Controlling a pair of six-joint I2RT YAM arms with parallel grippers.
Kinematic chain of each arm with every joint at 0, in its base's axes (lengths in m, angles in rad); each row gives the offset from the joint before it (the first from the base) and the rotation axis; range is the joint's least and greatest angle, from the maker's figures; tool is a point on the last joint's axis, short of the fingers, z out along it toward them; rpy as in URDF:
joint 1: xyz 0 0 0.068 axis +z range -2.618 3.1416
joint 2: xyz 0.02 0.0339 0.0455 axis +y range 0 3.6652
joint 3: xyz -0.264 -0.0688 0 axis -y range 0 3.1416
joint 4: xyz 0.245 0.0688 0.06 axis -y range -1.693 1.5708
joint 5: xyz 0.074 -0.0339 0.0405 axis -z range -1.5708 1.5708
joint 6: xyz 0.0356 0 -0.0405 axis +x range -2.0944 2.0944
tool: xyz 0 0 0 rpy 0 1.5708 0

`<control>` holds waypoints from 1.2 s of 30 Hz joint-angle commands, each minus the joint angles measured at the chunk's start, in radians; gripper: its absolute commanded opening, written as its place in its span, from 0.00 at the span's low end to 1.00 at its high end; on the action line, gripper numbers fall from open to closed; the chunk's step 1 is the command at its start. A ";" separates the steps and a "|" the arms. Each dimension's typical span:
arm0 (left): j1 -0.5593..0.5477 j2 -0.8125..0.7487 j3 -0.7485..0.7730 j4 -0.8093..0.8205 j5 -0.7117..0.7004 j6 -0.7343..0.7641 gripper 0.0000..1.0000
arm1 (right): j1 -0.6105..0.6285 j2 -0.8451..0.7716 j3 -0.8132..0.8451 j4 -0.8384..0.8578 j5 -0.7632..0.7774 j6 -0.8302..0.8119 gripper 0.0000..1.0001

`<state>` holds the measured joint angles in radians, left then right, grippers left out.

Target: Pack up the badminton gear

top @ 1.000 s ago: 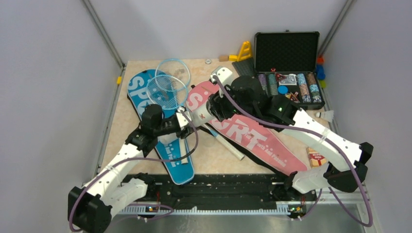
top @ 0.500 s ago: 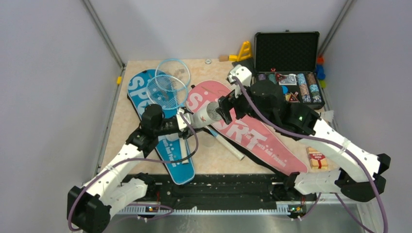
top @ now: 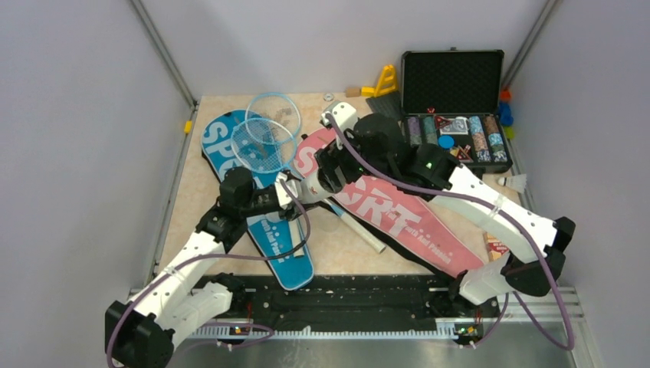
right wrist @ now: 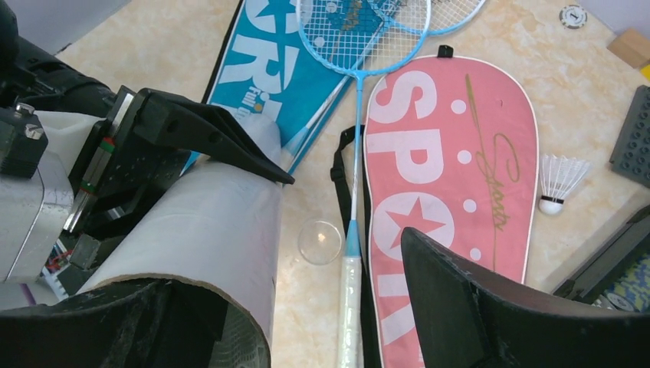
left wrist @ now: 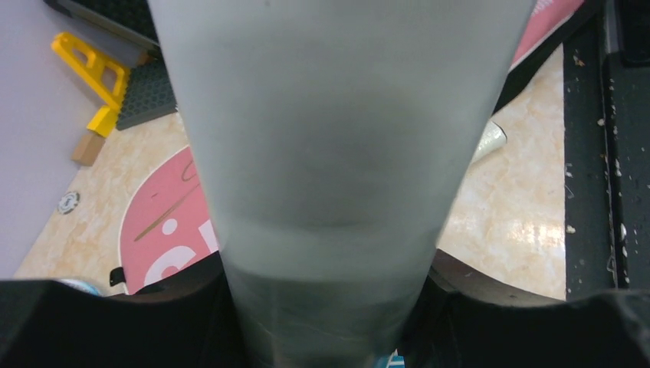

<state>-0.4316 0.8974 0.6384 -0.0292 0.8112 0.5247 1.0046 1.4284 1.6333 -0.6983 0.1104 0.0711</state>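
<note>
Pink cover [right wrist: 452,176] lies flat beneath the right gripper [top: 328,170], whose jaws stand wide, gripping nothing. White tube [right wrist: 222,222]: left gripper [top: 290,193] clamped round it, its mouth round one of the right jaws. Shuttlecock [right wrist: 558,182] lies past the right finger.

Open black chip case [top: 454,84] far right; yellow toy [top: 385,80] just beside; lone chip [top: 328,97] nearby.

Gear count on the counter [top: 337,249]

Two rackets [top: 264,143]; two covers, one blue cover [top: 268,234] and one pink cover [top: 406,222]; one tube [right wrist: 222,222]; two shuttlecocks, one shuttlecock [right wrist: 558,180] by the pink cover and another shuttlecock [top: 515,182]; one clear cap [right wrist: 320,241]; one chip case [top: 452,77]; one loose chip [top: 328,97]; one yellow toy [top: 385,79]; one wood block [right wrist: 632,46].
</note>
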 commanded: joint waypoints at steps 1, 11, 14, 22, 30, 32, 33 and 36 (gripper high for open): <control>-0.018 -0.058 0.009 0.229 -0.123 -0.154 0.31 | 0.002 -0.007 0.076 -0.057 0.028 0.032 0.79; -0.018 -0.087 -0.055 0.278 -0.478 -0.231 0.30 | -0.167 -0.265 -0.020 0.085 0.079 0.157 0.83; -0.018 -0.088 -0.068 0.320 -0.542 -0.256 0.30 | -0.357 -0.192 -0.033 0.104 -0.024 0.227 0.83; -0.018 -0.094 -0.084 0.340 -0.651 -0.322 0.30 | -0.572 0.371 0.167 0.120 -0.066 0.191 0.80; -0.018 -0.100 -0.092 0.308 -0.616 -0.313 0.30 | -0.609 0.844 0.543 0.090 -0.063 -0.130 0.80; -0.018 -0.100 -0.095 0.309 -0.616 -0.313 0.30 | -0.618 0.910 0.590 0.081 -0.094 -0.142 0.80; -0.017 -0.099 -0.095 0.307 -0.616 -0.309 0.30 | -0.621 0.943 0.599 0.075 -0.104 -0.150 0.80; -0.018 -0.097 -0.095 0.308 -0.622 -0.308 0.30 | -0.623 0.991 0.601 0.070 -0.079 -0.156 0.79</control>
<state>-0.4522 0.8200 0.5468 0.2165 0.1928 0.2253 0.3977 2.4008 2.1551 -0.6308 0.0349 -0.0216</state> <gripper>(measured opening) 0.582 0.796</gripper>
